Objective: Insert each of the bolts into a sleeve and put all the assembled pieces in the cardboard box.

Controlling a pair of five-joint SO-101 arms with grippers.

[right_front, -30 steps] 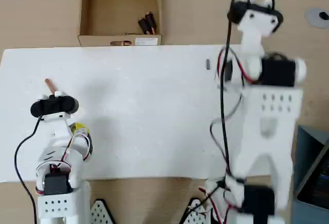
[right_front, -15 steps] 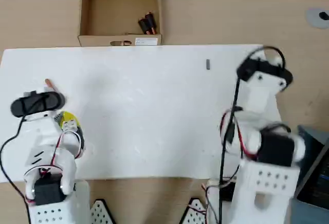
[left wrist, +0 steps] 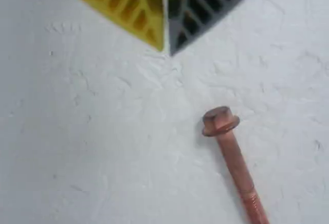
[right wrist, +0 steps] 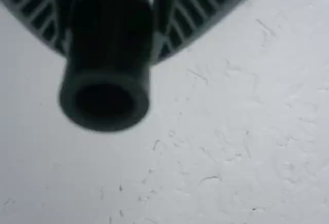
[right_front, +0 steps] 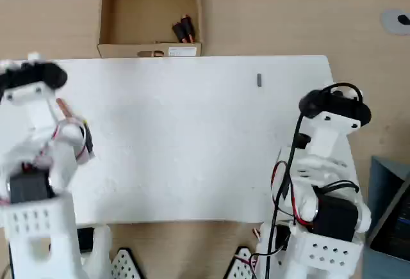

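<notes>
Copper bolt [left wrist: 232,157] lies flat on the white sheet [left wrist: 77,131], near the left gripper [left wrist: 166,41], whose jaws are pressed together, holding nothing. Right gripper [right wrist: 110,23] pinches a black sleeve [right wrist: 105,88], bore end showing.

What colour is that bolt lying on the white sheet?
The bolt is coppery brown all over, clearest in the left wrist view.
</notes>
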